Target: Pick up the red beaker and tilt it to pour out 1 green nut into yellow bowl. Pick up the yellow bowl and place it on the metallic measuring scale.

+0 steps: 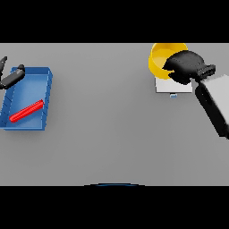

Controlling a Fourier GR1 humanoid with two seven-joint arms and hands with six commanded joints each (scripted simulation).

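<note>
Grey worktop (112,134) all round — far right, the right robot hand (185,66) curls over the yellow bowl's (160,56) rim, gripping it, the bowl overlapping the metallic scale (166,86) just nearer. Left robot hand (11,77) idles far left, fingers straight.

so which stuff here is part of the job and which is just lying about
Job:
- round yellow bowl, held by the right hand
- flat metallic measuring scale under it
- long red beaker, lying down

Lying about:
- blue rectangular tray holding the beaker
- left hand, idle at the tray's edge
</note>
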